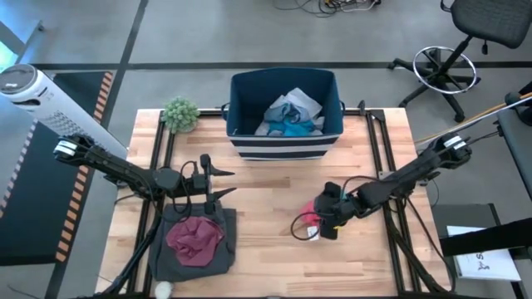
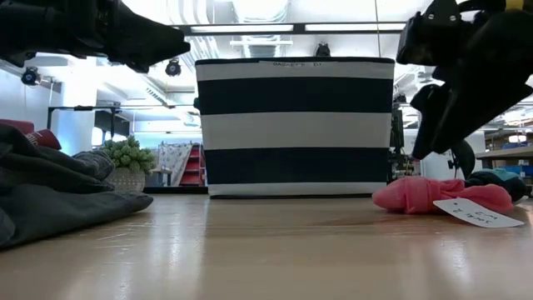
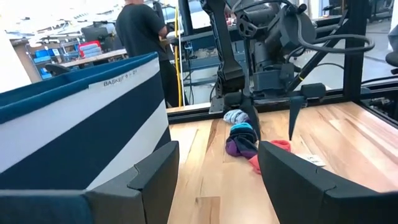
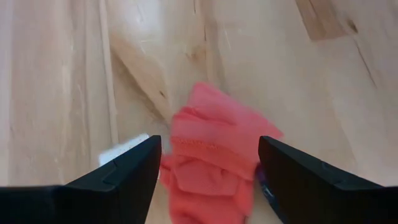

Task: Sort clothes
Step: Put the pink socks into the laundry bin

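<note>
Right gripper [image 4: 208,180] is hovering jaws spread over the pink sock [image 4: 211,155], table's 4 o'clock. Drop straight, pinch the bunched middle, avoid the tag [image 2: 479,212]. Left gripper [image 1: 223,183] is waiting, spread, at 9.

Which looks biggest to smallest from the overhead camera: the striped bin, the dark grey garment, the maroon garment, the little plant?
1. Striped bin
2. Dark grey garment, not far behind
3. Maroon garment, lying on the grey one
4. Plant
</note>
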Available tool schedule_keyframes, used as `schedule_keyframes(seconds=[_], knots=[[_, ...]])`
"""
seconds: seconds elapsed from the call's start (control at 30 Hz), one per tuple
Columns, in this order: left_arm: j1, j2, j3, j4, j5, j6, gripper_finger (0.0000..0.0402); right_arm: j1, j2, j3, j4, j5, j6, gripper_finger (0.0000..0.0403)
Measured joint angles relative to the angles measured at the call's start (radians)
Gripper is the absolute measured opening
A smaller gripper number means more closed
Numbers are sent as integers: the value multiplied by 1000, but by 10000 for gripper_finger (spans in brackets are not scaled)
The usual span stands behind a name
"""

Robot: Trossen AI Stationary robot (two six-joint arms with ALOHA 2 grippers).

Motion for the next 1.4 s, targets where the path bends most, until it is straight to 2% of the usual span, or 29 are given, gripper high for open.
schedule_keyframes(seconds=[0.3,0.6,0.7,0.8,1.0,1.13,1.23,1.4], knots=[[0,0,0,1,0,7,208,-1,2,-72,111,0,19,244],[0,0,0,8,0,11,208,-19,151,-68,202,10,36,251],[0,0,0,8,0,11,208,-22,207,-46,221,17,53,236],[0,0,0,8,0,11,208,-23,242,-11,214,17,54,201],[1,0,0,9,0,11,208,-26,247,117,74,-26,-71,96],[1,0,0,13,0,11,208,-41,216,242,-54,-8,-201,22],[1,0,0,15,0,11,208,-58,204,345,-165,38,-309,11],[1,0,0,17,0,11,208,-109,187,558,-316,169,-470,34]])
